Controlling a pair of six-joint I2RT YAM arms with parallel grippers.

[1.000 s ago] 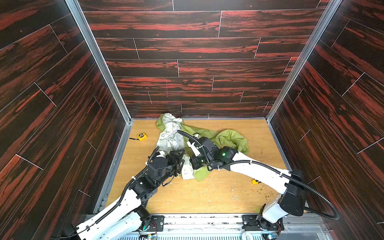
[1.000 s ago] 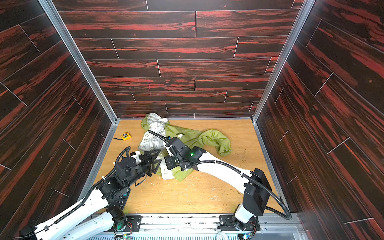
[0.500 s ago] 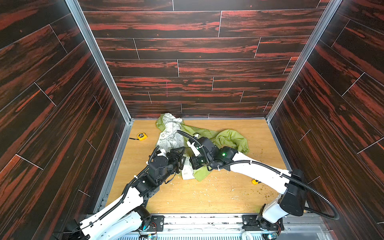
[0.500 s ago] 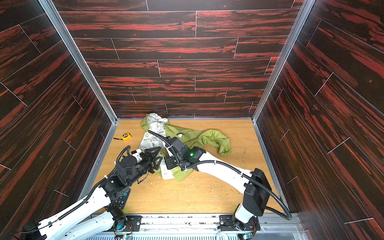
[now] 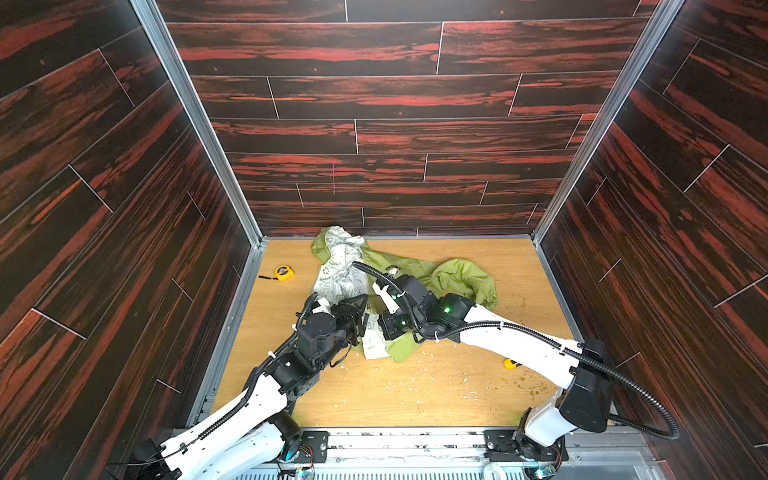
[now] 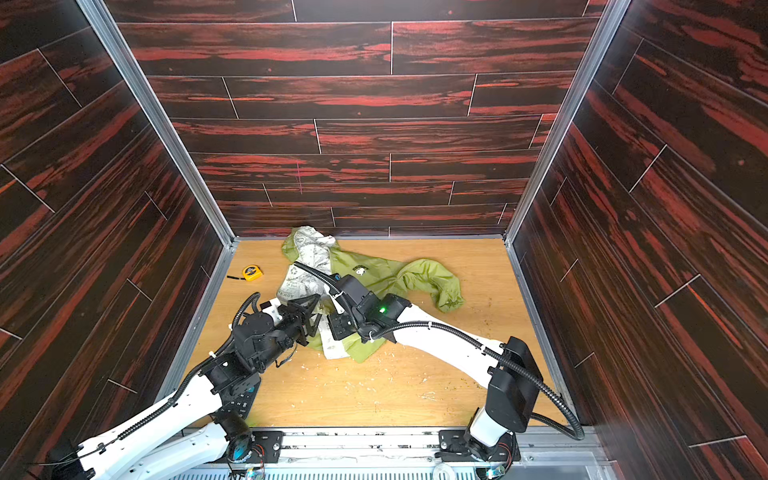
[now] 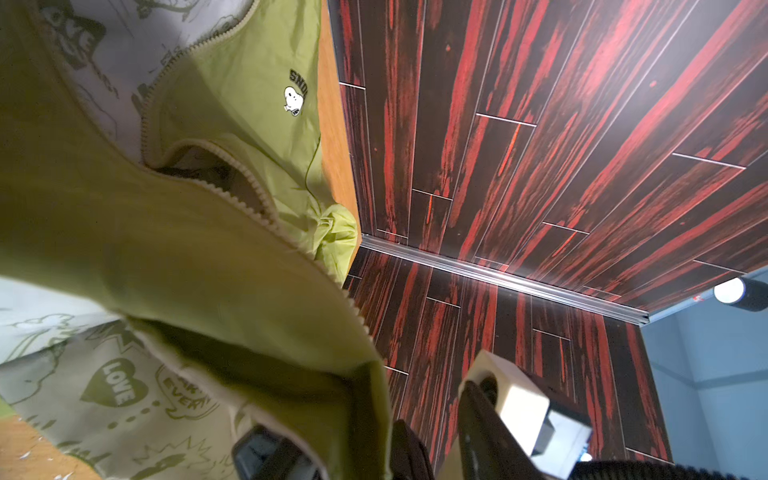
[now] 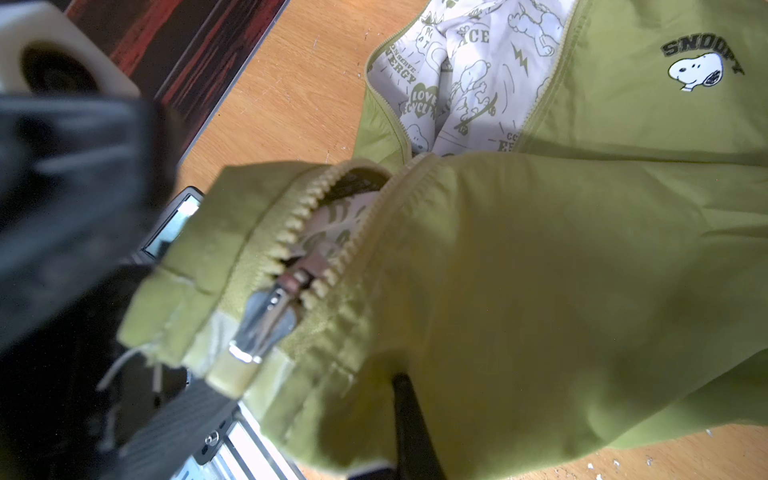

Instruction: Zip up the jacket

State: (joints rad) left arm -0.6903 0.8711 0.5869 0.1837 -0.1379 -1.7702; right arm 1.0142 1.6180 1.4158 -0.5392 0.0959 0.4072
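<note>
Dark red plank walls, pale counter [image 5: 415, 395]: both pincers at the hem of the jacket [image 5: 457, 278].
The right pincer [image 5: 384, 330] is clenched on the hem just beside the slider [image 8: 291, 286]. The left pincer [image 5: 360, 318] stands half-parted on the slider's other side, perhaps on cloth; I cannot tell. Best keep the hem taut below the slider, pinch the pull tab [image 8: 262, 328], and draw straight toward the hood [image 5: 338, 249], well beyond the slider, where the teeth [image 8: 299, 216] gape.
</note>
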